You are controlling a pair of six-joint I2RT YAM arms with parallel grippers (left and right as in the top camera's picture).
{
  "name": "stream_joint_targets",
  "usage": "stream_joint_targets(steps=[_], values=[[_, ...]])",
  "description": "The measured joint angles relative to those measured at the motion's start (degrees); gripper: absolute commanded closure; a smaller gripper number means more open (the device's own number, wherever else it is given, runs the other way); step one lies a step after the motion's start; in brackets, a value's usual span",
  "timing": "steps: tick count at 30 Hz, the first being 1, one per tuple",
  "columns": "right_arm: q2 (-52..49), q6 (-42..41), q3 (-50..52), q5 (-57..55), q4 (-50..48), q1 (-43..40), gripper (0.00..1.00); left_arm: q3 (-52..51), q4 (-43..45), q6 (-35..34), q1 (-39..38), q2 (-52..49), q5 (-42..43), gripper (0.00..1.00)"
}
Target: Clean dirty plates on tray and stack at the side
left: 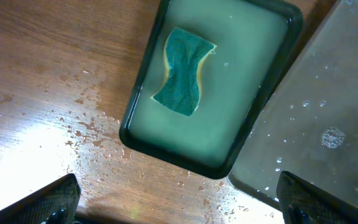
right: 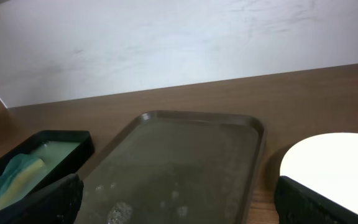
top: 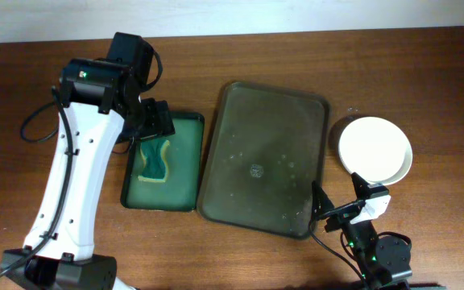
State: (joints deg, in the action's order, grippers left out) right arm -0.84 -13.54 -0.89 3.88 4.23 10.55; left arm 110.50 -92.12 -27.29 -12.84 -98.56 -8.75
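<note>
Sponge [top: 155, 161] in basin [top: 185, 121]; plate [top: 374, 149] beside tray [top: 264, 161]

Matt wet tray [top: 264, 153], smooth white plate [top: 375, 149], grained wooden table [top: 296, 56].

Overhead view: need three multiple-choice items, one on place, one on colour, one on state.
1. Where does the green-and-yellow sponge lie?
A) in the small green tub of liquid
B) on the tray
C) on the plate

2. What colour is the round plate?
A) blue
B) white
C) black

3. What state is the large dark rectangular tray in?
A) holding two plates
B) covered by a cloth
C) bare of plates, spotted with droplets

Key: 1 A, the sponge sits inside the tub. 2 B, the plate right of the tray is white. 3 C, only droplets show on it.
</note>
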Motion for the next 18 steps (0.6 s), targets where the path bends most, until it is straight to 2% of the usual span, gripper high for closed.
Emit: stream_joint_targets(steps=[11,12,14,18], values=[[0.0,-0.02,0.0,0.0,0.0,0.0,0.02,-0.11,0.81,0.46,-0.9,0.11,-2.73,0.0],[0.0,0.0,0.0,0.0,0.0,0.0,0.02,-0.15,2.43,0.52,-1.9,0.42,-3.78,0.01],[0.0,0.0,0.0,0.0,-0.02,0.0,0.02,-3.45,12.96,0.74,-5.16,3.91,-7.5,0.01],[0.07,-0.04,0.04,-0.02,-0.04,0.0,0.02,-18.49,26.18,1.57,-6.97,18.93,-10.34,0.01]])
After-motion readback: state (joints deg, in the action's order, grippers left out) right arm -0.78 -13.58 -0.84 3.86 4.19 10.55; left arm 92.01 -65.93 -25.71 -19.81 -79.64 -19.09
